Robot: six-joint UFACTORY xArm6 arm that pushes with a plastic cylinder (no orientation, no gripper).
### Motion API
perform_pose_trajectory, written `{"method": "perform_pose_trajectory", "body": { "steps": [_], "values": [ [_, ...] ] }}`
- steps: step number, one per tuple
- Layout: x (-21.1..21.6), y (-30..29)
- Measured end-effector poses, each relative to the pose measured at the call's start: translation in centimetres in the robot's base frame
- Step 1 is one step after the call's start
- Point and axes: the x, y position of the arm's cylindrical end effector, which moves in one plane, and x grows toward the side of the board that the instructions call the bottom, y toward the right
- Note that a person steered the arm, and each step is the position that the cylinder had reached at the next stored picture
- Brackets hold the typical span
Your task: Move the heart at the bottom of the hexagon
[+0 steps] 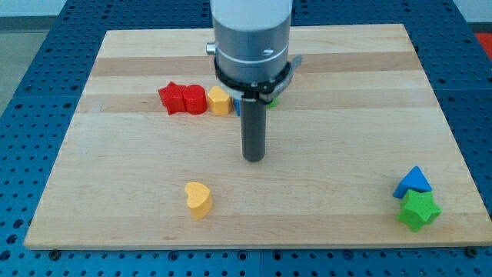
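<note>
A yellow heart lies near the board's bottom edge, left of centre. A yellow block that looks like a hexagon sits in a row in the upper middle, with a red block of unclear shape and a red star to its left. My tip rests on the board below and to the right of that row. It is above and to the right of the heart and touches no block.
A blue block and a green block are mostly hidden behind the rod and the arm's body. A blue triangle and a green star sit together at the bottom right corner of the wooden board.
</note>
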Motion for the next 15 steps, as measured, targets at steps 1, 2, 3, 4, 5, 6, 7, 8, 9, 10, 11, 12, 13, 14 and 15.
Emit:
{"method": "perform_pose_trajectory", "body": {
  "steps": [1, 2, 3, 4, 5, 6, 7, 8, 9, 10, 11, 12, 13, 14, 15],
  "values": [
    [5.0, 0.0],
    [10.7, 0.0],
    [11.3, -1.3],
    [11.3, -6.3],
    [11.3, -9.3],
    [11.2, -9.7],
    [8.0, -9.2],
    [1.3, -8.6],
    [-4.6, -8.4],
    [-7.3, -8.5],
    [-5.2, -10.1],
    [-1.4, -12.3],
    [4.0, -14.8],
    [10.0, -16.4],
    [11.3, -14.6]
  ]
}}
